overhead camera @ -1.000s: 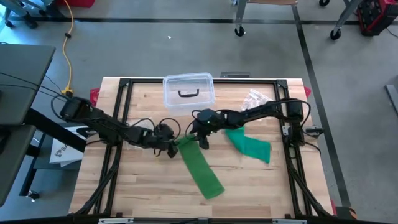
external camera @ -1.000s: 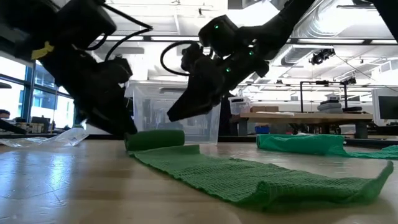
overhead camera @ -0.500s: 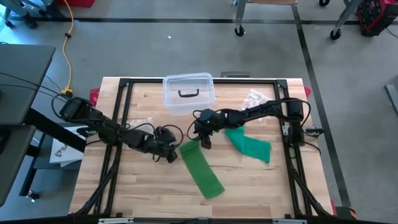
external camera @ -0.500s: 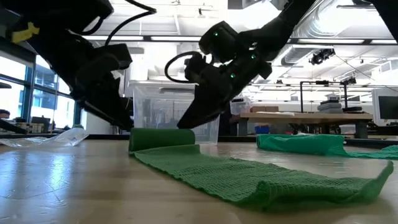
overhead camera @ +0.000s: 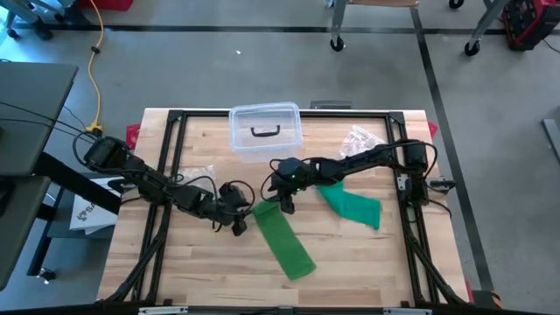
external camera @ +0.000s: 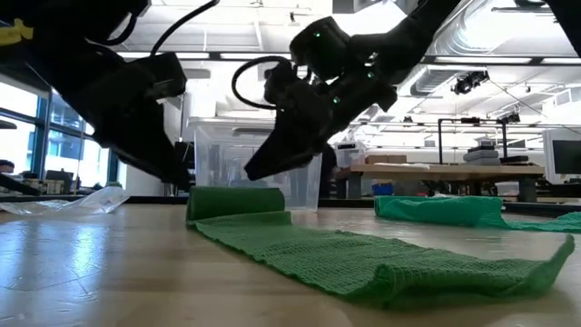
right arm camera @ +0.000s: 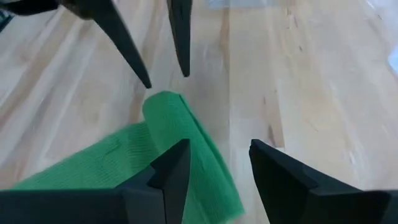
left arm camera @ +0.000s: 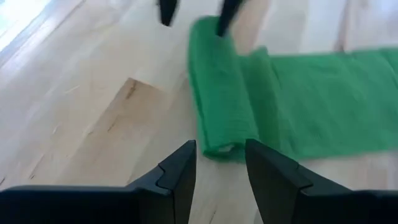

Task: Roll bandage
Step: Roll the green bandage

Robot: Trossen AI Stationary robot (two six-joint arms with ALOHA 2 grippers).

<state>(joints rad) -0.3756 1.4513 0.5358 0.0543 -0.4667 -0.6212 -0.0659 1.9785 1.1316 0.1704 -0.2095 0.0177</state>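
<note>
Main risk, as I judge it: the short rolled end of the long green knit bandage strip is loose and could spring open, or roll crooked, if the two grippers press its ends unevenly; the flat tail running toward the near edge of the wooden table may also drag sideways and bunch. The roll lies near the table's middle, nearer its far edge than its near one, with a second crumpled green bandage apart, toward the right edge. Left gripper sits low at the roll's left end, jaws parted and gripping nothing, the roll's end just ahead of them. Right gripper angles down at the opposite end, jaws likewise parted, empty, hovering close above the roll.
</note>
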